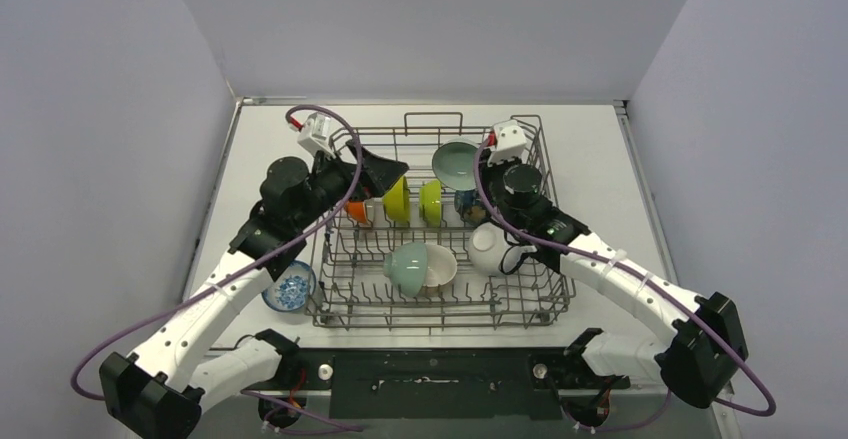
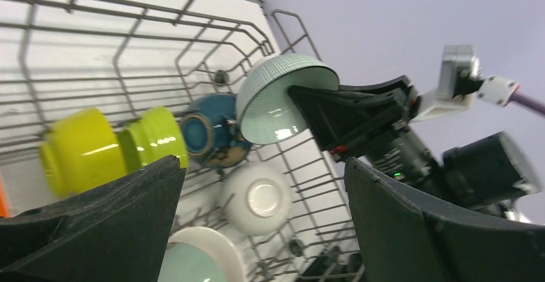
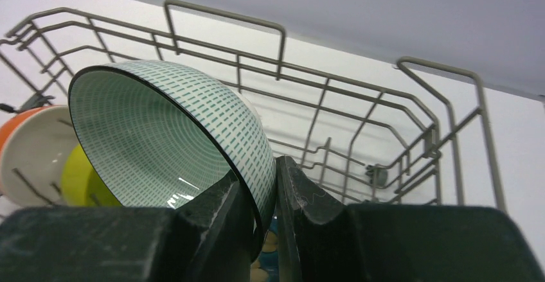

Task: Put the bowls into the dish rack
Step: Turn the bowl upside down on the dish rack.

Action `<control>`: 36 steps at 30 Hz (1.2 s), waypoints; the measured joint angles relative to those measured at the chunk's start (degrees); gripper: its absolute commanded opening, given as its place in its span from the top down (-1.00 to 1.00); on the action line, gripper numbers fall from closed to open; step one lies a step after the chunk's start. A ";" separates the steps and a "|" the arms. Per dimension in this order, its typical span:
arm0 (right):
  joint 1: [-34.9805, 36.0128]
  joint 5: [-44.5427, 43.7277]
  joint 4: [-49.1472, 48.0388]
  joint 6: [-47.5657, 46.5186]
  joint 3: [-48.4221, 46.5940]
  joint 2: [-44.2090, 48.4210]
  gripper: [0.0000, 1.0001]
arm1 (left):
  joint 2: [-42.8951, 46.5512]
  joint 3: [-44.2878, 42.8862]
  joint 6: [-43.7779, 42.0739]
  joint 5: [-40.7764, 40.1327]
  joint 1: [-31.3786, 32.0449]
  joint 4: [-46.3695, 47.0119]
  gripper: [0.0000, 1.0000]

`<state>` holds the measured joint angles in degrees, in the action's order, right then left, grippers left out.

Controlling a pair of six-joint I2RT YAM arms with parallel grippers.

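Right pincer [image 3: 258, 178] on bowl [image 3: 148, 134], foot hidden

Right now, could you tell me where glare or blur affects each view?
Top external: evenly lit, sharp across the dish rack. Left wrist: highlight streak on the yellow bowl; left fingers dark, soft-edged. Right wrist: small glint inside the striped bowl; right fingers dark.

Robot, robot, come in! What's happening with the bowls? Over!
Left end effector open, empty, over the dish rack. Right end effector shut on pale green bowl, by the rim, above the rack. Dark blue bowl close beneath. Blue-patterned bowl outside the rack.
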<state>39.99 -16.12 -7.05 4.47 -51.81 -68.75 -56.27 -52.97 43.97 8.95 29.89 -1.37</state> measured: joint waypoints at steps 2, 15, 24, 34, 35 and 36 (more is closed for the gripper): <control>0.22 -3.58 -2.54 -1.31 1.95 0.72 0.89 | -1.68 0.00 3.56 1.68 0.00 1.79 -0.87; 12.76 -28.24 -29.00 -20.50 8.74 -1.57 0.89 | -12.13 0.33 30.58 7.08 5.49 14.82 -0.73; 15.10 -32.70 -37.20 -23.41 8.96 -4.44 0.89 | -17.11 0.22 38.42 7.85 6.58 22.40 -0.64; 19.21 -33.53 -38.97 -23.54 9.20 -6.05 0.89 | -22.36 -1.53 43.34 5.11 6.73 28.85 0.04; 19.32 -34.05 -39.39 -23.67 9.31 -6.12 0.89 | -23.37 -2.10 44.06 5.38 6.78 29.22 0.20; 19.30 -34.58 -39.78 -24.02 9.44 -6.14 0.89 | -24.41 -2.67 44.74 5.77 6.93 29.70 0.40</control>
<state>59.29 -50.70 -46.83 -19.55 -42.37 -74.89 -80.68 -55.64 88.71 14.72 36.82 28.34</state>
